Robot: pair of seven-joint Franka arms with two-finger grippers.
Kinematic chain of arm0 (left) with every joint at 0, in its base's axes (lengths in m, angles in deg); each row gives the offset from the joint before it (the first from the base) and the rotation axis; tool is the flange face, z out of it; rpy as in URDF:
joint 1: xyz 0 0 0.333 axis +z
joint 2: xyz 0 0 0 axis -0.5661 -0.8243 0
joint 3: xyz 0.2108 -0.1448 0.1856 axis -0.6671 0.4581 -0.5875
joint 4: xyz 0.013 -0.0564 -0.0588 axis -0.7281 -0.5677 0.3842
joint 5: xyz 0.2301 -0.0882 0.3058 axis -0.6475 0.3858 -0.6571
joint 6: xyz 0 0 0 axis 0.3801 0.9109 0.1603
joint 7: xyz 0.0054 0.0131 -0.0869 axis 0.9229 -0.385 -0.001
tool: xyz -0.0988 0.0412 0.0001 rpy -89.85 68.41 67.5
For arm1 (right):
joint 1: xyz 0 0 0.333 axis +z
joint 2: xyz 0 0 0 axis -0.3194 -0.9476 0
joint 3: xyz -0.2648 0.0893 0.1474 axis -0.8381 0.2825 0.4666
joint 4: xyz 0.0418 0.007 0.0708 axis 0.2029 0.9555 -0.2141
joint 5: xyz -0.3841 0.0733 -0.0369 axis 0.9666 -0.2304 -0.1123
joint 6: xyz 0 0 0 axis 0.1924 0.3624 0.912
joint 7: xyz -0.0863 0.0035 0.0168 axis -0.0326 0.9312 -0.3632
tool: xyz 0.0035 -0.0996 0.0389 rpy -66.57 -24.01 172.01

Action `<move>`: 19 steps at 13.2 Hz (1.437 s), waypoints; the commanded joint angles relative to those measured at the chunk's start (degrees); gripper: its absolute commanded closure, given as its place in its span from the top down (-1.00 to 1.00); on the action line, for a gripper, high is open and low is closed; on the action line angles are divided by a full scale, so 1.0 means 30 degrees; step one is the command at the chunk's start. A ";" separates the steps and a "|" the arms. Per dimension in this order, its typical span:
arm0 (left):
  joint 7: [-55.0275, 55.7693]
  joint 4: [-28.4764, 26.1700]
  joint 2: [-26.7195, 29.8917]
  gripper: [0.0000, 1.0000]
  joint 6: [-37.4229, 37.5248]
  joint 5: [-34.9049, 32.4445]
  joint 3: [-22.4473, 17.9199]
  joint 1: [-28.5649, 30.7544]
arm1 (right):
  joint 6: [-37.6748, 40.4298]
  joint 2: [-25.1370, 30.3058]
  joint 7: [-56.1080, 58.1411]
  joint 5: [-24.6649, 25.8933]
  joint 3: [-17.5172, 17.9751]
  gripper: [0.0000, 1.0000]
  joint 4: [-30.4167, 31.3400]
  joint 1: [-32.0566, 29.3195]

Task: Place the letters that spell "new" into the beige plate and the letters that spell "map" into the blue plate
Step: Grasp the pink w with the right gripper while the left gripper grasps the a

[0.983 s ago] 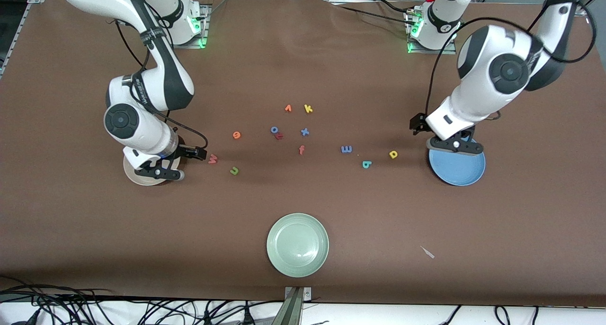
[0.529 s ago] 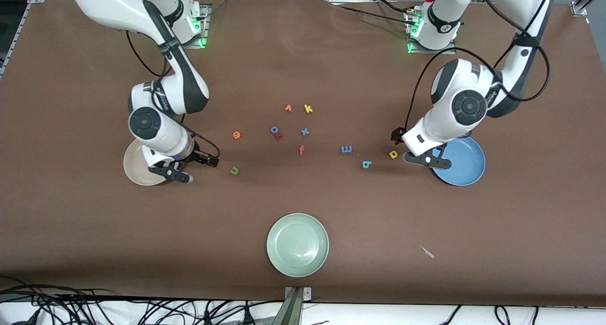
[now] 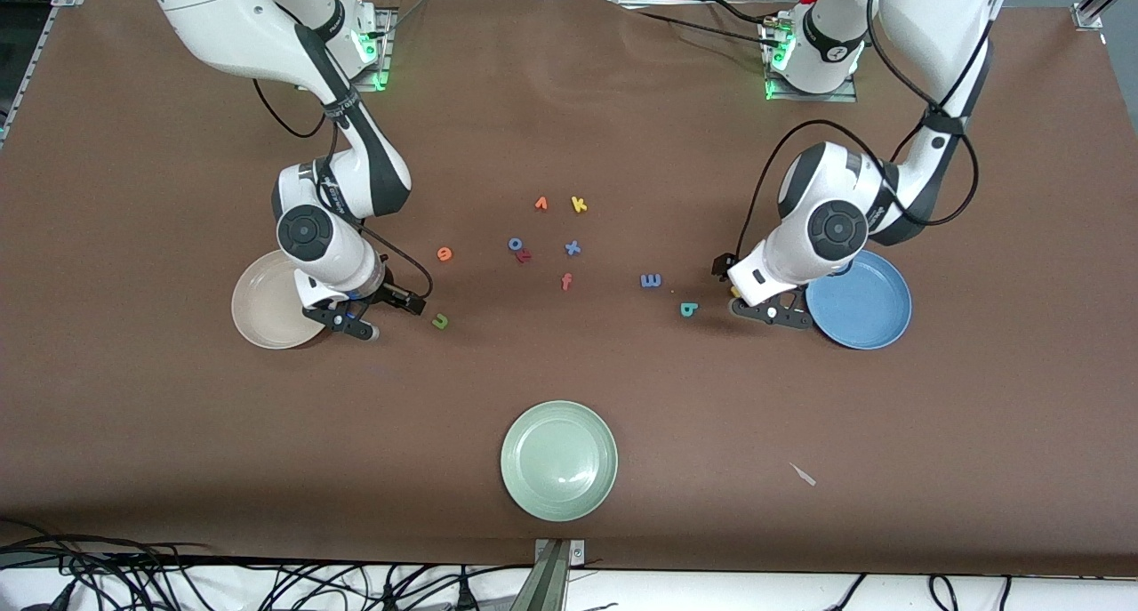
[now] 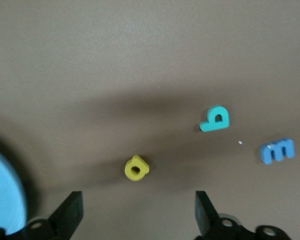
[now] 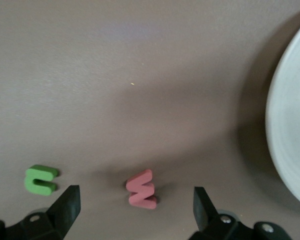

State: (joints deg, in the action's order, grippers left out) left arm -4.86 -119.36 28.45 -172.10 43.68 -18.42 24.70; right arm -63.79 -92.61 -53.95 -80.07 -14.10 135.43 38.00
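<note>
The salmon-red "w" (image 5: 142, 189) lies on the brown table just ahead of my right gripper (image 5: 135, 212), which hangs open over it; the arm hides this letter in the front view. The green "n" (image 3: 439, 321) lies beside it and the orange "e" (image 3: 444, 253) farther from the front camera. The beige plate (image 3: 262, 309) is next to my right gripper (image 3: 349, 321). My left gripper (image 4: 137, 215) hangs open over the yellow "p" (image 4: 136, 167). The teal "a" (image 3: 689, 309) and light-blue "m" (image 3: 651, 280) lie close by. The blue plate (image 3: 867, 304) sits beside my left gripper (image 3: 769, 314).
Spare letters lie mid-table: an orange "v" (image 3: 540, 204), a yellow "k" (image 3: 579, 205), a blue "o" (image 3: 515, 244), a blue "x" (image 3: 573, 247) and a red-orange "f" (image 3: 566, 281). A pale green plate (image 3: 558, 460) sits near the front edge, a small scrap (image 3: 803, 474) toward the left arm's end.
Both grippers moved off their plates toward the middle of the table. The right one now covers the "w", and the left one hangs over the "p". No letter has moved.
</note>
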 commanded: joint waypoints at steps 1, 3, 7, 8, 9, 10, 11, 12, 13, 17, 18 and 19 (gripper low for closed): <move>-0.0013 0.0099 -0.0760 0.87 -0.0566 0.0215 -0.0202 -0.0168 | -0.0645 -0.0287 -0.0213 -0.0304 0.0001 0.98 0.0340 -0.0013; -0.0013 0.0070 -0.1143 0.87 -0.0977 0.0186 -0.0231 -0.0168 | -0.0704 -0.0346 -0.0535 -0.0304 0.0001 0.85 0.0341 -0.0013; -0.0042 -0.1097 -0.1350 0.80 -0.2174 0.0156 -0.0261 -0.0139 | -0.0675 -0.0463 -0.0536 -0.0304 0.0030 -0.01 0.0341 -0.0013; -0.0042 -0.1508 -0.1350 0.76 -0.2760 0.0156 -0.0290 -0.0139 | -0.0675 -0.0463 -0.0536 -0.0304 0.0031 -0.18 0.0341 -0.0013; -0.0042 -0.1686 -0.1321 0.69 -0.3085 0.0156 -0.0290 -0.0139 | -0.0675 -0.0463 -0.0536 -0.0449 0.0031 -0.32 0.0341 -0.0013; -0.0042 -0.1688 -0.1349 0.59 -0.3117 0.0156 -0.0290 -0.0139 | -0.0675 -0.0492 -0.0536 -0.0567 0.0031 -0.51 0.0341 -0.0013; -0.0042 -0.1688 -0.1350 0.47 -0.3117 0.0156 -0.0290 -0.0139 | -0.0675 -0.0493 -0.0536 -0.0568 0.0031 -0.59 0.0341 -0.0013; -0.0042 -0.1688 -0.1350 0.34 -0.3117 0.0156 -0.0261 -0.0139 | -0.0617 -0.0464 -0.0565 -0.0568 0.0031 -0.72 0.0312 -0.0013; -0.0042 -0.1659 -0.1350 0.24 -0.3117 0.0156 -0.0290 -0.0139 | -0.0442 -0.0463 -0.0449 -0.0568 0.0031 -0.82 0.0167 0.0016; -0.0071 -0.1658 -0.1350 -0.23 -0.3117 0.0098 -0.0290 -0.0139 | 0.2917 -0.0405 -0.0068 -0.0509 0.0031 -0.83 -0.1966 -0.0013; -0.0071 -0.1658 -0.1321 -0.38 -0.3117 -0.0366 -0.0290 -0.0139 | 0.3886 -0.0347 0.0020 -0.0422 0.0002 -0.83 -0.2553 -0.0013; -0.0071 -0.1658 -0.1320 -0.49 -0.3117 -0.1096 -0.0290 -0.0139 | 0.4824 -0.0317 0.0543 -0.0276 -0.0028 -0.83 -0.3110 -0.0129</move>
State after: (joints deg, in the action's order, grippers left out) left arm -4.90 -123.99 24.29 -180.91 42.78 -19.20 24.71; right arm -54.72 -93.96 -54.41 -81.09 -14.08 129.58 38.02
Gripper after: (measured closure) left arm 0.626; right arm 0.727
